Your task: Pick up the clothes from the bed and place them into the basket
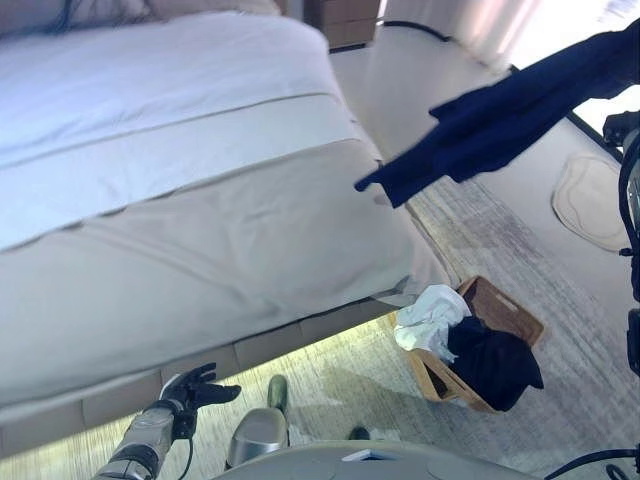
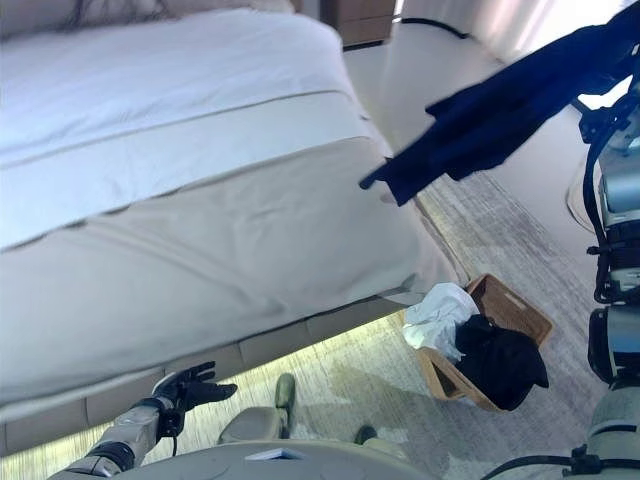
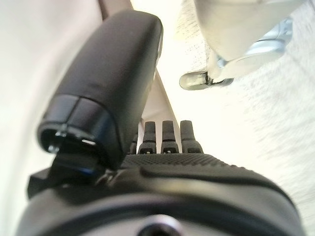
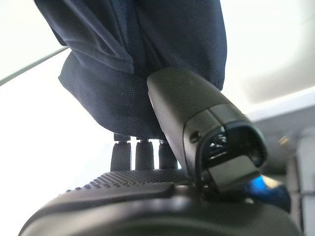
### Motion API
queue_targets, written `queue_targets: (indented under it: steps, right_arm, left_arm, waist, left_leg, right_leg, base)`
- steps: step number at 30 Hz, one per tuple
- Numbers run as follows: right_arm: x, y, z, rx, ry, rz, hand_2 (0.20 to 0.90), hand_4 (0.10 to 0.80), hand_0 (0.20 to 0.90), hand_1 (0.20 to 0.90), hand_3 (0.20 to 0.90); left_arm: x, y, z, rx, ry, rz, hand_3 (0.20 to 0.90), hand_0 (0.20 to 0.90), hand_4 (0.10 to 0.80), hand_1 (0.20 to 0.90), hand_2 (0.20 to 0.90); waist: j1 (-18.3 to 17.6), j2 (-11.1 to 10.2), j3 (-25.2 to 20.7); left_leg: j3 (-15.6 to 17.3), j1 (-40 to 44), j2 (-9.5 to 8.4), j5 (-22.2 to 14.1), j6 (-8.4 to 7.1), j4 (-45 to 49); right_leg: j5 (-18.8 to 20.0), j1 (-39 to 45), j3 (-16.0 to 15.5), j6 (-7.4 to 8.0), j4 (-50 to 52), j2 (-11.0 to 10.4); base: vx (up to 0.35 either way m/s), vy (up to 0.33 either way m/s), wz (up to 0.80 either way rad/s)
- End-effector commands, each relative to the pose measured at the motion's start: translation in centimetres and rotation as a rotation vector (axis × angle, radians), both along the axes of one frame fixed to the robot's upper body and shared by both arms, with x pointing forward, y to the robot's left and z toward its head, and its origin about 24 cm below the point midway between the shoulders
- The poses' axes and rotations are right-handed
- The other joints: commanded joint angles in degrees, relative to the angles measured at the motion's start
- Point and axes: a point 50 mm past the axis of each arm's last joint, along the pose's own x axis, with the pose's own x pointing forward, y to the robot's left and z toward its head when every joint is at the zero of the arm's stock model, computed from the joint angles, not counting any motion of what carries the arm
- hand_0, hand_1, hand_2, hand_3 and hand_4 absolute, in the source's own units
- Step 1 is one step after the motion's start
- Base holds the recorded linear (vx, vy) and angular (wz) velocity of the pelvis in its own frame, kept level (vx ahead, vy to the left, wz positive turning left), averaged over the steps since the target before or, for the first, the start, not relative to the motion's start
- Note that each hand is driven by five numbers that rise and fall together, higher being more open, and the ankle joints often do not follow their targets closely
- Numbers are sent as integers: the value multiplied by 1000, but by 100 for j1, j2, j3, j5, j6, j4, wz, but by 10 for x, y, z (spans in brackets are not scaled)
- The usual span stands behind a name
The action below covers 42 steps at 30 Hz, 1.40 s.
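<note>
One dark navy garment (image 1: 500, 120) dangles pinched in the right hand (image 4: 187, 147), high beside the bed (image 1: 200, 230) and well short of the brown wicker basket (image 1: 510, 320); release now, it hits floor. Left hand (image 1: 195, 388) idles, fingers relaxed.

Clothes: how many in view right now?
3. A navy garment hangs from the right hand, above the floor beside the bed. A white one and a black one lie in the basket; more may be underneath.

Basket (image 1: 505, 312) (clothes (image 1: 470, 345) inside) right of bed (image 1: 200, 230)
</note>
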Motion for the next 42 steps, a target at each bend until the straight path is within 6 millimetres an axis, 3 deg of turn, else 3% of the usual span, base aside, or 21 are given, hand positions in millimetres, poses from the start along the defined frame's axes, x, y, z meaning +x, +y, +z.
queue_targets:
  steps: [1,9,17,20,25,28,32,40,41,42]
  right_arm:
    - [-25,6,52,-176,-182,46,300,100,300,300,200]
    - [-19,-17,3,-121,68,28,300,100,300,300,200]
    - [-20,-38,-46,-40,245,-71,300,100,300,300,200]
    - [-19,-41,-55,-20,275,-112,300,100,300,300,200]
    - [-7,-41,-49,43,216,-201,300,100,300,300,200]
    - [-8,-43,-56,78,201,-231,300,100,300,300,200]
    - [-12,-46,-62,97,167,-258,300,100,300,300,200]
    - [-8,-37,-52,87,95,-264,300,100,300,300,200]
    - [-8,-38,-53,88,99,-270,425,245,425,425,345]
    - [-8,-38,-55,90,104,-277,900,800,900,900,900]
  left_arm:
    - [-12,8,-3,55,106,-103,900,900,800,900,900]
    - [4,-1,1,37,78,-209,900,900,800,900,900]
    - [12,-11,3,28,54,-311,900,900,800,900,900]
    - [15,-13,4,31,46,-328,900,900,800,900,900]
    - [57,-21,21,47,-87,-325,900,900,800,900,900]
    - [67,-25,26,46,-136,-316,900,900,800,900,900]
    - [70,-27,29,35,-159,-308,900,900,800,900,900]
    - [79,-30,35,22,-198,-317,900,900,800,900,900]
    - [79,-30,35,21,-199,-318,900,900,800,900,900]
    - [80,-30,36,20,-202,-318,900,900,800,900,900]
  waist:
    - [22,-129,-729]
    - [-340,-54,-661]
    - [-405,46,-560]
    - [-388,108,-474]
    - [-408,349,179]
    - [-438,438,448]
    - [-448,519,610]
    - [-426,547,769]
    - [-426,540,772]
    - [-422,534,775]
  left_leg:
    - [41,354,-10,-941,-7,36]
    - [478,530,40,-1177,55,279]
    - [531,609,93,-1201,33,277]
    - [504,476,116,-1182,6,319]
    - [393,-339,189,-1047,-48,535]
    - [326,-534,204,-968,-62,568]
    - [277,-579,212,-916,-91,547]
    - [246,-740,219,-835,-156,538]
    - [247,-746,216,-833,-158,542]
    - [251,-752,217,-829,-162,542]
  right_leg:
    - [244,-476,-282,-86,107,122]
    - [228,-521,50,-144,183,154]
    - [318,-485,167,-142,23,216]
    - [349,-615,183,-150,1,226]
    - [388,-1354,230,-232,144,253]
    - [420,-1506,273,-277,163,290]
    - [441,-1538,250,-294,134,297]
    - [479,-1668,165,-287,96,287]
    - [485,-1673,163,-286,89,287]
    - [497,-1681,156,-283,79,287]
  base:
    - [7,-74,-36]
    - [32,-86,-35]
    - [64,-139,-15]
    - [-27,-147,-5]
    - [-292,-132,-13]
    - [-159,-82,-6]
    - [-23,-56,-2]
    - [-57,-19,0]
    - [-49,-4,0]
    - [-48,-3,0]
